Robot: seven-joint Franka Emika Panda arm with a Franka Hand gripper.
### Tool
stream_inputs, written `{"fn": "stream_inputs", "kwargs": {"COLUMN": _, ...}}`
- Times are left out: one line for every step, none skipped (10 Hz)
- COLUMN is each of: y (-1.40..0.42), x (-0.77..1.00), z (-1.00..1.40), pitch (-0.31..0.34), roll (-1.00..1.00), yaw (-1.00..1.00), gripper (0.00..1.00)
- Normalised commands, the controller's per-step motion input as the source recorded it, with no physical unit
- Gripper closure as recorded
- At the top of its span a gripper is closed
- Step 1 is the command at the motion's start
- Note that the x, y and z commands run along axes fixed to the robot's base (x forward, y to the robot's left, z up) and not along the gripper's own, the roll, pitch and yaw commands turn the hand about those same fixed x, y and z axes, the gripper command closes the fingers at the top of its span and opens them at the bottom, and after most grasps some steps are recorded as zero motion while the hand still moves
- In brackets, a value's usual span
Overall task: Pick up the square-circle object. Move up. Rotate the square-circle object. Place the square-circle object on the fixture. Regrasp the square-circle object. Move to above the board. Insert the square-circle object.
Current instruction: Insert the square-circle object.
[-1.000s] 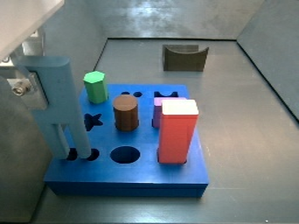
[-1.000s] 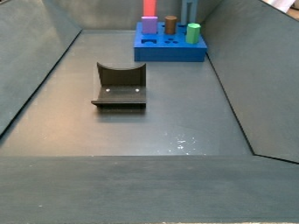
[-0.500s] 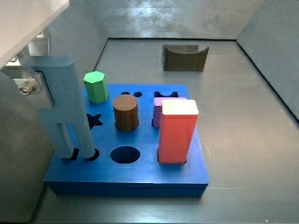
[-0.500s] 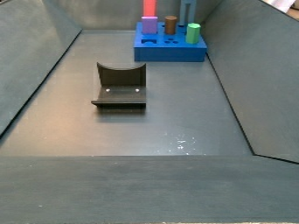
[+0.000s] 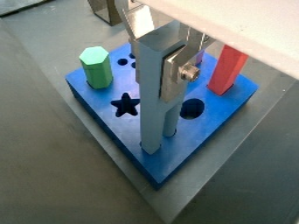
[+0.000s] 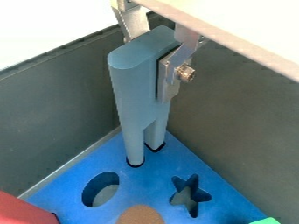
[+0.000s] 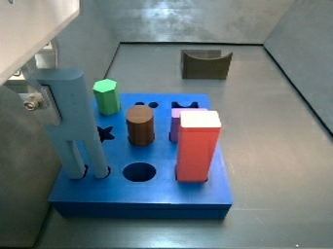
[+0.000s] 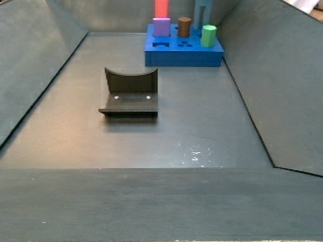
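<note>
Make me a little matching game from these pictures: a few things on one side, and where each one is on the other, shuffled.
Things:
1. grey-blue peg
2. green peg
3. dark notched block
4. red block

Places:
A. alone on the grey floor, away from the blue board
B. held upright by the gripper, lower end at the board
C. standing in the board, beside the round hole
D. standing in the board, near the star hole

Pairs: 1-B, 2-D, 3-A, 4-C

The pincer [image 6: 163,74] grips the upright grey-blue square-circle object [image 6: 142,105], its foot in the blue board [image 7: 143,195].
</note>
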Motion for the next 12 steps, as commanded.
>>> {"fn": "stream_inputs", "kwargs": {"y": 0.00, "x": 0.13, "z": -0.29, "pitch": -0.194, "roll": 0.08, "yaw": -0.15, "gripper": 1.00}}
{"fn": "stream_inputs", "kwargs": {"y": 0.00, "x": 0.10, "z": -0.33, "pitch": -0.196, "roll": 0.11, "yaw": -0.15, "gripper": 1.00}}
{"fn": "stream_inputs", "kwargs": {"y": 0.00, "x": 0.07, "z": -0.43, "pitch": -0.177, "roll": 0.15, "yaw": -0.12, "gripper": 1.00}}
{"fn": "stream_inputs", "kwargs": {"y": -0.04, "x": 0.11, "z": -0.54, "pitch": -0.164, "roll": 0.19, "yaw": -0.10, "gripper": 1.00}}
{"fn": "stream_inputs", "kwargs": {"y": -0.13, "x": 0.18, "z": -0.57, "pitch": -0.121, "roll": 0.23, "yaw": -0.05, "gripper": 1.00}}
{"fn": "stream_inputs", "kwargs": {"y": -0.22, "x": 0.37, "z": -0.63, "pitch": 0.000, "roll": 0.26, "yaw": 0.00, "gripper": 1.00}}
{"fn": "stream_inputs", "kwargs": {"y": -0.23, "x": 0.53, "z": -0.66, "pitch": 0.097, "roll": 0.27, "yaw": 0.00, "gripper": 1.00}}
{"fn": "stream_inputs", "kwargs": {"y": -0.15, "x": 0.49, "z": -0.78, "pitch": 0.004, "roll": 0.25, "yaw": 0.00, "gripper": 1.00}}
{"fn": "stream_inputs", "kwargs": {"y": -0.16, "x": 0.41, "z": -0.77, "pitch": 0.014, "roll": 0.25, "yaw": 0.02, "gripper": 1.00}}
{"fn": "stream_inputs", "kwargs": {"y": -0.07, "x": 0.19, "z": -0.50, "pitch": 0.063, "roll": 0.15, "yaw": 0.07, "gripper": 1.00}}
{"fn": "stream_inputs", "kwargs": {"y": 0.00, "x": 0.00, "z": 0.00, "pitch": 0.000, "roll": 0.00, "yaw": 0.02, "gripper": 1.00}}
{"fn": "stream_inputs", "kwargs": {"y": 0.00, "x": 0.00, "z": 0.00, "pitch": 0.000, "roll": 0.01, "yaw": 0.00, "gripper": 1.00}}
